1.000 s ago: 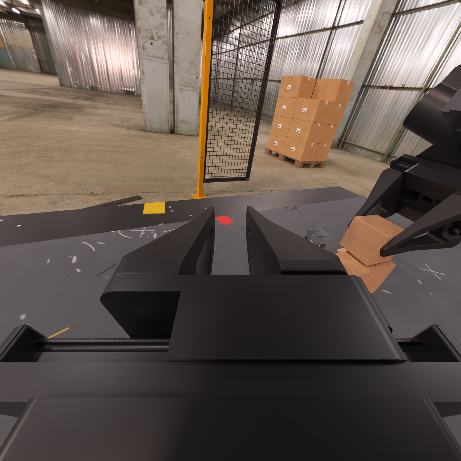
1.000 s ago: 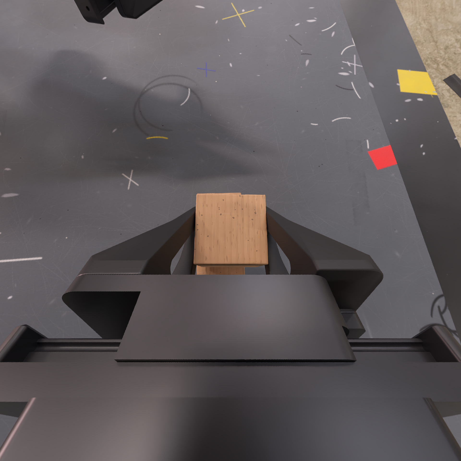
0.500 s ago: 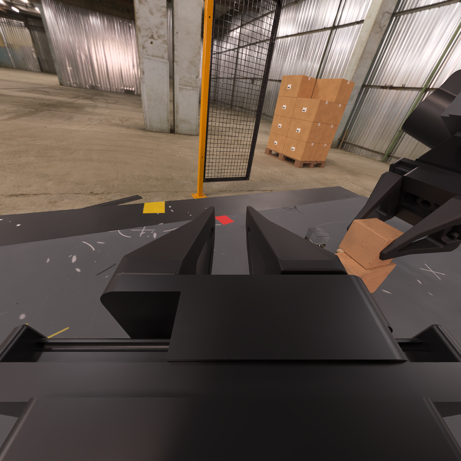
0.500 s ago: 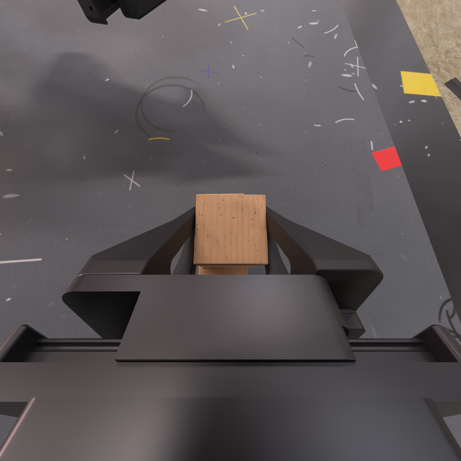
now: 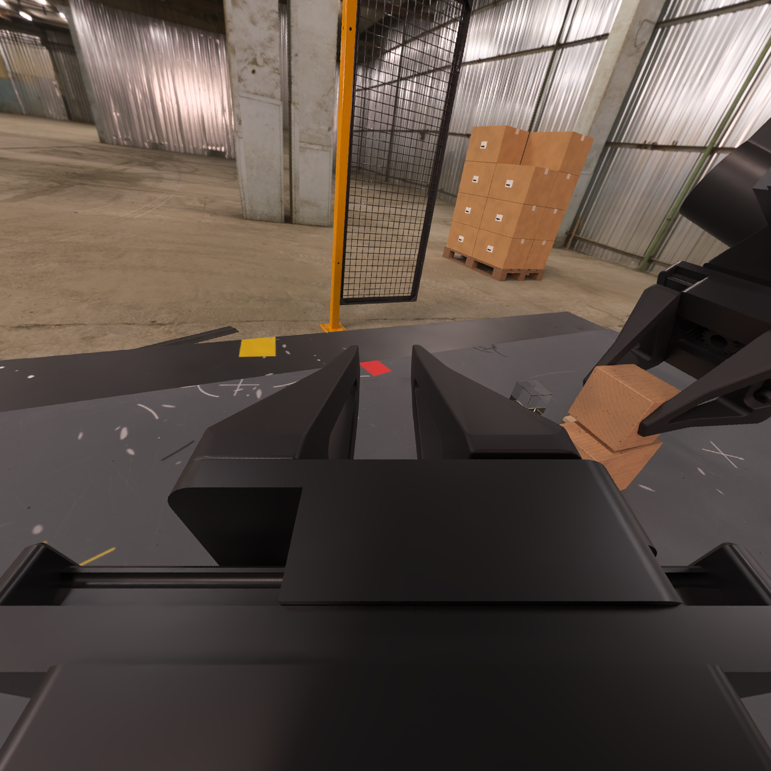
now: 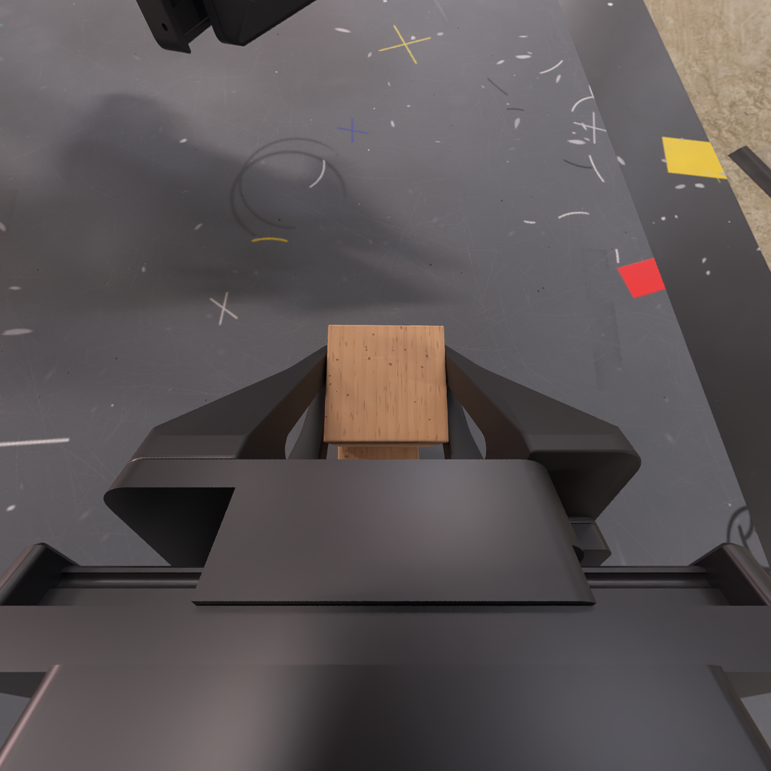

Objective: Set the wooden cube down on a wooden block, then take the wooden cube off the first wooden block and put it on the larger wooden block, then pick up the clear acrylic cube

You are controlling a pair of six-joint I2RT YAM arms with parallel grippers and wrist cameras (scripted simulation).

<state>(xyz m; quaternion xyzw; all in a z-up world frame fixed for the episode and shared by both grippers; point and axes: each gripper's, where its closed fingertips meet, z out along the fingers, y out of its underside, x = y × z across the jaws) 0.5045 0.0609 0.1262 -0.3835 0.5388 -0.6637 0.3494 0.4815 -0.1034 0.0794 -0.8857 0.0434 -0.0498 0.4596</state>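
Wooden tan cube [image 6: 386, 384], clamped in our right gripper [image 6: 386, 400], sits tilted on a wooden block [image 5: 611, 459]; release risks toppling; left gripper [image 5: 384, 400] idles part-open, empty.

- Site: warehouse / industrial hall.
- Walls: corrugated metal sheeting [image 5: 158, 83].
- Floor: bare worn concrete [image 5: 125, 233].
- Stock: cardboard boxes [image 5: 513, 196] stacked on wood pallet [image 5: 496, 269].
- Guarding: wire-mesh panel [image 5: 396, 158] w/ orange post [image 5: 342, 167].
- Structure: concrete pillars [image 5: 271, 108].
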